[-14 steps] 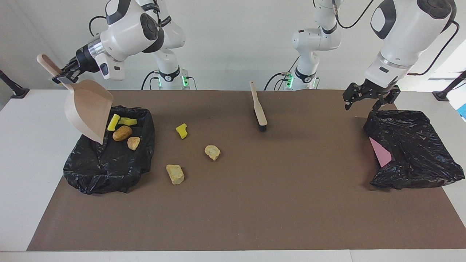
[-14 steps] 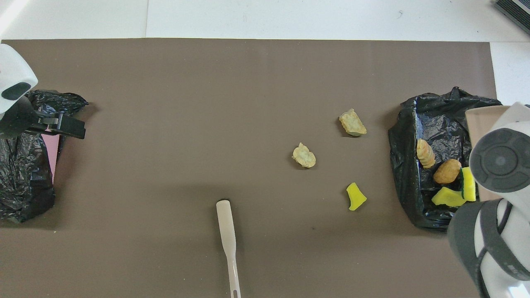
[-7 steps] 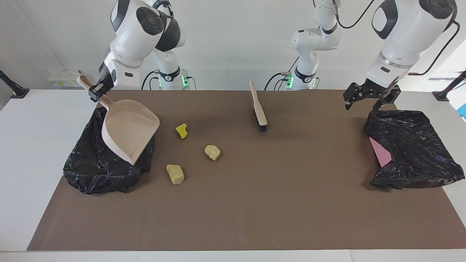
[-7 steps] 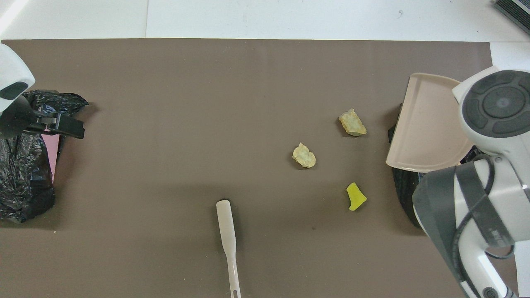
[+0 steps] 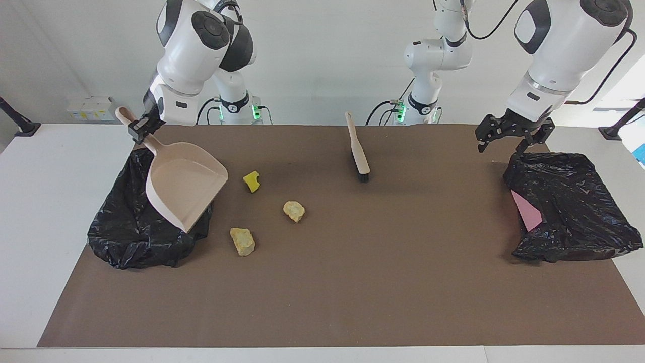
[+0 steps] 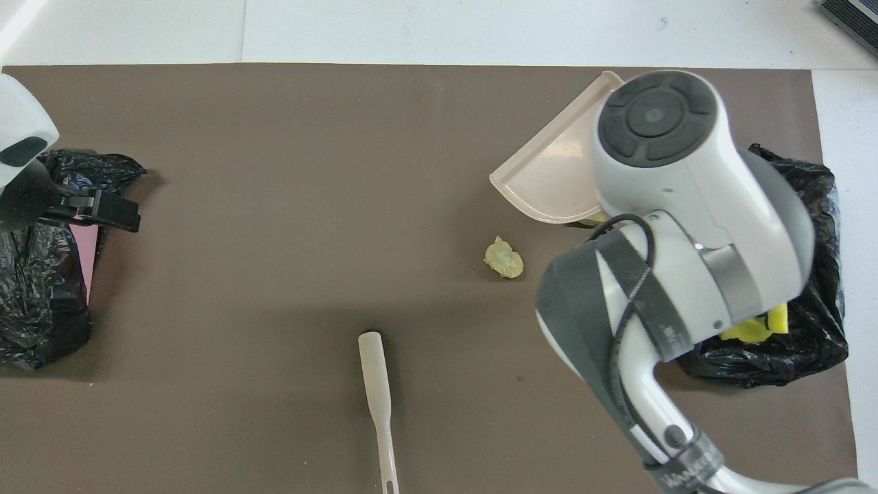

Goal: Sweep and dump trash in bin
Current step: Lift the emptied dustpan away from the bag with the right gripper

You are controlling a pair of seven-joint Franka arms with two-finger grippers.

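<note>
My right gripper (image 5: 135,132) is shut on the handle of the beige dustpan (image 5: 184,186), which hangs level over the mat beside the black-bagged bin (image 5: 132,236) at the right arm's end. The pan (image 6: 549,182) hides the bin's inside in the facing view; from overhead a yellow sponge scrap (image 6: 754,331) shows in the bin (image 6: 816,274). Three pieces of trash lie on the brown mat beside the bin: a yellow sponge chunk (image 5: 251,181), a pale lump (image 5: 294,210) (image 6: 503,257) and another pale lump (image 5: 242,241). My left gripper (image 5: 509,135) (image 6: 103,209) waits open over the other bag.
The beige black-bristled brush (image 5: 359,154) (image 6: 378,384) lies on the mat near the robots, at the middle. A second black bag (image 5: 569,206) (image 6: 34,288) with a pink sheet (image 5: 526,212) sits at the left arm's end.
My right arm has turned the dustpan from steeply tipped over the bin to level and carried it toward the loose trash. The pan is no longer over the dumped scraps. The left arm has not moved.
</note>
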